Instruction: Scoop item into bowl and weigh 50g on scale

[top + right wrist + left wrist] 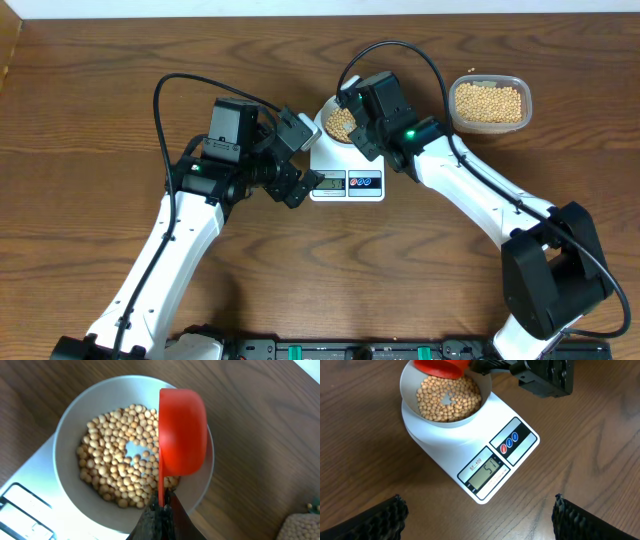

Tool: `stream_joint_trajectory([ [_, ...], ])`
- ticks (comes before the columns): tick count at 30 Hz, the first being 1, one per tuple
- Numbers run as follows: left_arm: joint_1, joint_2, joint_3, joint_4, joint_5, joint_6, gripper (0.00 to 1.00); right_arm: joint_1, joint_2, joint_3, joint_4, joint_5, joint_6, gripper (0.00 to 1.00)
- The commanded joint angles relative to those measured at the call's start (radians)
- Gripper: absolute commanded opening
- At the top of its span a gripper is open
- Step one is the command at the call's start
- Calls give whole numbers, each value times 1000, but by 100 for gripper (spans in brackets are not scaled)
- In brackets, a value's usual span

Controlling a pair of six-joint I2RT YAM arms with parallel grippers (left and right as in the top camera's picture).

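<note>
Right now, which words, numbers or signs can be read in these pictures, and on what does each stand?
"SF-400": printed on the scale, beside its display.
"51": on the display, as far as I can read it.
Signs on the buttons: too small to read.
A line of small red print also shows beside the display.

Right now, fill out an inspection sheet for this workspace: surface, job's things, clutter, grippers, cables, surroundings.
Surface: brown wooden table, grain showing.
Job's things: bowl sits on the scale, partly filled with beans; display seems to read 51; red scoop tipped over the bowl; clear tub of beans to the right.
Clutter: one speck, perhaps a stray bean, beside the tub.
Grippers: right gripper shut on the scoop's handle; left gripper open, empty, facing the scale.
Cables: black cable loops over the left arm, another over the right.
Surroundings: pale strip beyond the far edge; black rail at the near edge.
</note>
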Motion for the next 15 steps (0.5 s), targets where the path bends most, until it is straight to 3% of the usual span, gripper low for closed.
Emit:
stream_joint_trajectory([
  [1,0,1,-7,-2,6,10,95,3,8,0,-13,36,-16,1],
  [15,0,1,-7,-2,6,10,95,3,8,0,-30,-145,-16,1],
])
